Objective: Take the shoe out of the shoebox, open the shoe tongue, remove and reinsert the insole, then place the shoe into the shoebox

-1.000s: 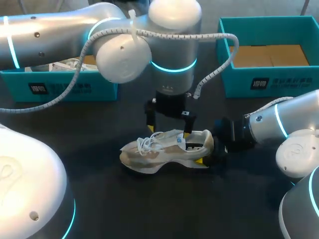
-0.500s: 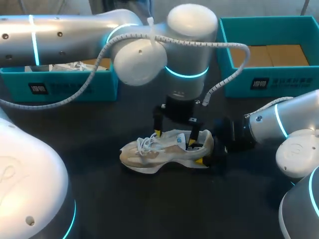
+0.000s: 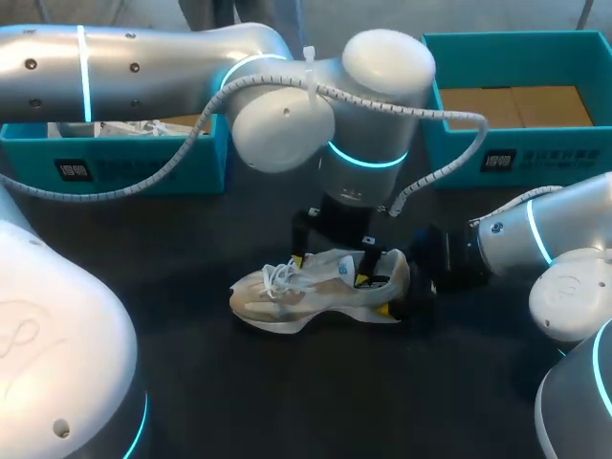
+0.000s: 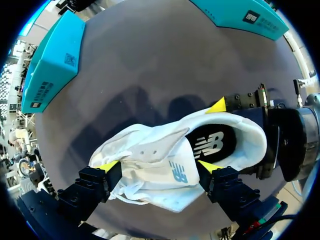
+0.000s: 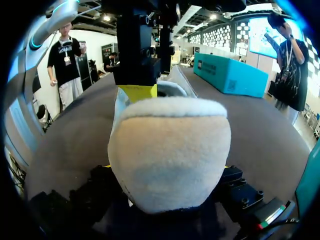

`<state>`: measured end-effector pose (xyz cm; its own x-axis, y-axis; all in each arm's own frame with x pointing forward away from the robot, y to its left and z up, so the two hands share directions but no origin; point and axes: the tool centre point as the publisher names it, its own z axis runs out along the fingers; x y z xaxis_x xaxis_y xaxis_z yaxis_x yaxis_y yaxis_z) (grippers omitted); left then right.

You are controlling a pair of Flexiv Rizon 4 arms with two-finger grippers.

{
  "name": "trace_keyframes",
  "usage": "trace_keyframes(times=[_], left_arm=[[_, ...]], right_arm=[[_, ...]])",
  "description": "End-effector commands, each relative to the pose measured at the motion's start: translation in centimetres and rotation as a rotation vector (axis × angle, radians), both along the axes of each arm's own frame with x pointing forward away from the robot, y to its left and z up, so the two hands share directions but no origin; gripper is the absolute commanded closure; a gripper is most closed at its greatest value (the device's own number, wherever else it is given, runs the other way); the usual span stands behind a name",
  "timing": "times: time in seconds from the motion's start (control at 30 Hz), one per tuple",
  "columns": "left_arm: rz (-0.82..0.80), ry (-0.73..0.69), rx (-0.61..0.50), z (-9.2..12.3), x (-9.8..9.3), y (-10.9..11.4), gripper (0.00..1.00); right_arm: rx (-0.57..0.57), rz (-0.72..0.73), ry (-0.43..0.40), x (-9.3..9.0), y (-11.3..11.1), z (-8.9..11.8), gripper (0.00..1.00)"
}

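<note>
a dark label (image 3: 74, 170) with white print stood on the front wall of the left shoebox (image 3: 143, 172). an equal label (image 3: 499, 160) stood on the right shoebox (image 3: 564, 153). neither print was legible. on the shoe (image 4: 150, 165), a white logo marked the insole (image 4: 220, 131) and a blue logo marked the tongue (image 4: 155, 155).

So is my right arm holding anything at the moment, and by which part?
Yes, the right gripper is shut on the shoe, with its fingers on either side of the heel.
</note>
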<state>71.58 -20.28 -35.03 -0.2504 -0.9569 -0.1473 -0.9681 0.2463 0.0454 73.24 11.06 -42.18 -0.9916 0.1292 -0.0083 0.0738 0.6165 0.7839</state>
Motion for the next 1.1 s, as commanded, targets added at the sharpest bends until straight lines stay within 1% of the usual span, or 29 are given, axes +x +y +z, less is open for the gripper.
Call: trace_keyframes(times=[0.03, 0.23, 0.53, 0.73, 0.77, 0.8, 0.83, 0.87, 0.9, 0.93, 1.0, 1.07, 1.1], left_arm=[[0.007, -0.011, -0.004, 0.1, 0.1, 0.2, 0.00], [0.031, -0.027, -0.021, 0.1, 0.5, 0.3, 0.00], [0.056, -0.027, -0.030, -0.8, 1.1, 0.1, 0.00], [0.071, -0.032, -0.019, 0.1, 0.5, 1.3, 0.00], [0.076, -0.038, -0.017, 0.3, 0.4, 1.6, 0.13], [0.081, -0.044, -0.014, 0.6, 0.4, 1.8, 0.21], [0.084, -0.047, -0.013, 0.9, 0.3, 2.0, 0.35], [0.087, -0.052, -0.013, 1.2, 0.2, 2.2, 0.41], [0.090, -0.057, -0.011, 1.5, 0.1, 2.4, 0.52], [0.093, -0.062, -0.013, 1.7, 0.0, 2.6, 0.58], [0.095, -0.070, -0.013, 2.1, -0.2, 2.8, 0.65], [0.096, -0.074, -0.018, 2.4, -0.3, 2.8, 0.84], [0.097, -0.072, -0.026, 2.5, -0.4, 2.8, 0.95]], right_arm=[[-0.003, -0.001, 0.000, -0.2, 0.0, -0.3, 1.00], [-0.003, -0.001, 0.000, -0.2, 0.0, -0.3, 1.00], [-0.003, -0.001, 0.000, -0.2, 0.0, -0.3, 1.00], [-0.003, -0.001, 0.000, -0.2, 0.0, -0.3, 1.00], [-0.003, -0.001, 0.000, -0.2, 0.0, -0.3, 1.00], [-0.003, -0.001, 0.000, -0.2, 0.0, -0.3, 1.00], [-0.003, -0.001, 0.000, -0.2, 0.0, -0.3, 1.00], [-0.003, -0.001, 0.000, -0.2, 0.0, -0.3, 1.00], [-0.003, -0.001, 0.000, -0.2, 0.0, -0.3, 1.00], [-0.003, -0.001, 0.000, -0.2, 0.0, -0.3, 1.00], [-0.003, -0.001, 0.000, -0.2, 0.0, -0.3, 1.00], [-0.003, -0.001, 0.000, -0.2, 0.0, -0.3, 1.00], [-0.003, -0.001, 0.000, -0.2, 0.0, -0.3, 1.00]])
